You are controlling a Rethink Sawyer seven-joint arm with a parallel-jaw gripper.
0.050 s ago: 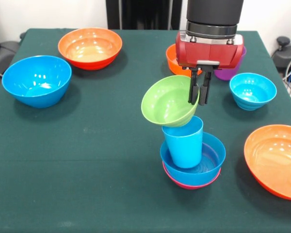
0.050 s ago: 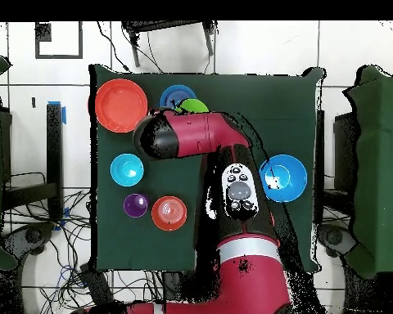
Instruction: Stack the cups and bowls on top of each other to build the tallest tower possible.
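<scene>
My gripper (image 1: 199, 101) is shut on the right rim of a green bowl (image 1: 166, 104), which hangs tilted with its opening facing the camera. The bowl's underside sits at the rim of the light blue cup (image 1: 183, 144). That cup stands upright inside a blue bowl (image 1: 211, 162), which is nested in a pink bowl (image 1: 184, 184); together they make the tower. In the overhead view only slivers of the green bowl (image 2: 193, 105) and the blue bowl (image 2: 175, 95) show past the arm (image 2: 191, 135). The purple cup (image 1: 231, 74) stands behind the gripper, also the purple cup (image 2: 135, 205).
An orange bowl (image 1: 89, 47) and a blue bowl (image 1: 36, 80) sit far left. A small orange bowl (image 1: 171, 59) is behind the gripper. A cyan bowl (image 1: 252, 91) and a large orange bowl (image 1: 276, 160) lie to the right.
</scene>
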